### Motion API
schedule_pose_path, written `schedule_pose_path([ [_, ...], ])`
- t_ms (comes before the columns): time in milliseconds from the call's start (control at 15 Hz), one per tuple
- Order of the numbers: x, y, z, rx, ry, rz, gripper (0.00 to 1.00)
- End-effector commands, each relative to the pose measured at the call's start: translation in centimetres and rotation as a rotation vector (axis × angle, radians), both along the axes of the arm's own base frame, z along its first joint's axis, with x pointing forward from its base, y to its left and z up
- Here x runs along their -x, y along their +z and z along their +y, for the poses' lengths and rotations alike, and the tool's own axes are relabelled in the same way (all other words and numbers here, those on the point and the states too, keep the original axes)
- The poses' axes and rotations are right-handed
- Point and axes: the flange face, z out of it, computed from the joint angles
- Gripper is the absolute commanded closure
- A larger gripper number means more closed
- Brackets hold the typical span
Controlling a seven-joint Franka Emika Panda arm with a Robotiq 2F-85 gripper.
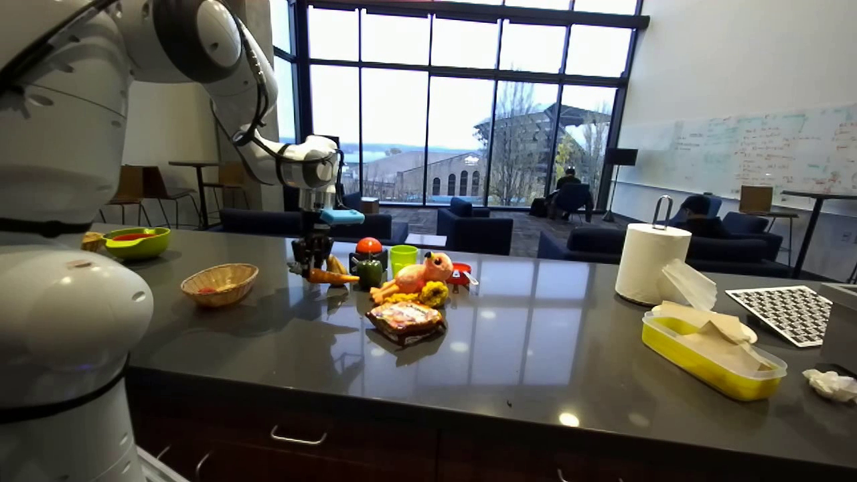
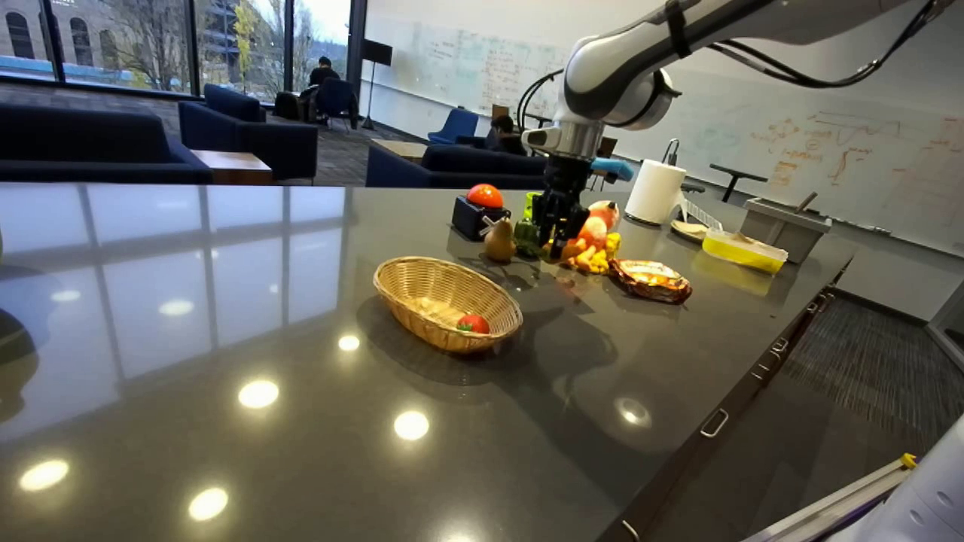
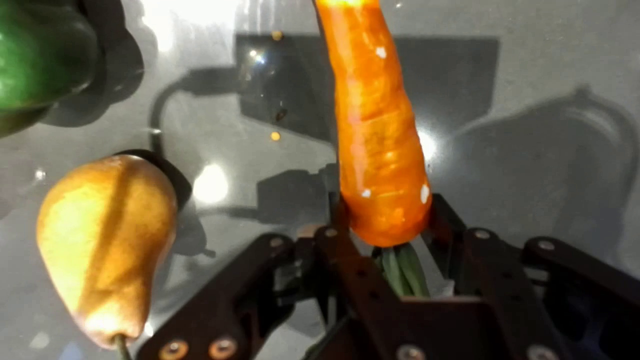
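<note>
My gripper (image 3: 387, 215) is shut on an orange carrot (image 3: 372, 115) near its thick, green-stemmed end. The carrot's body points away from the jaws. In an exterior view the gripper (image 1: 310, 266) points down and the carrot (image 1: 333, 276) lies about level, low over the dark counter. In an exterior view the gripper's fingers (image 2: 565, 235) mostly hide the carrot. A brown-yellow pear (image 3: 107, 245) lies beside the gripper, apart from it; it also shows in an exterior view (image 2: 499, 242). A green pepper (image 3: 42, 60) lies beyond the pear and also shows in both exterior views (image 1: 369, 273) (image 2: 526, 238).
A wicker basket (image 2: 392, 295) holds a red strawberry (image 2: 474, 324). A black box with an orange ball (image 2: 485, 196), a green cup (image 1: 404, 257), a pink plush bird (image 1: 428, 269) and a snack bag (image 1: 407, 323) stand close by. A paper towel roll (image 1: 651, 261) and yellow container (image 1: 703, 361) are farther off.
</note>
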Motion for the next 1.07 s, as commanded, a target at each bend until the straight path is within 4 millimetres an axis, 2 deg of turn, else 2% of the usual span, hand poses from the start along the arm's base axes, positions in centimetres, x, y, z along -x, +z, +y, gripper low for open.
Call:
schedule_pose_path([
  [0, -2.0, -0.3, -0.8, 0.020, 0.035, -0.022, 0.83],
  [600, -5.6, -1.8, -1.2, 0.004, 0.032, -0.032, 0.83],
  [667, -5.8, -2.0, -1.2, 0.006, 0.027, -0.034, 0.60],
  [733, -5.9, -2.3, -1.3, 0.003, 0.024, -0.033, 0.50],
  [800, -6.0, -2.6, -1.3, 0.000, 0.021, -0.030, 0.60],
  [867, -6.1, -2.8, -1.3, -0.004, 0.017, -0.027, 0.76],
  [933, -6.1, -3.1, -1.3, -0.006, 0.012, -0.025, 0.81],
  [1000, -6.1, -3.4, -1.3, -0.006, 0.008, -0.022, 0.76],
])
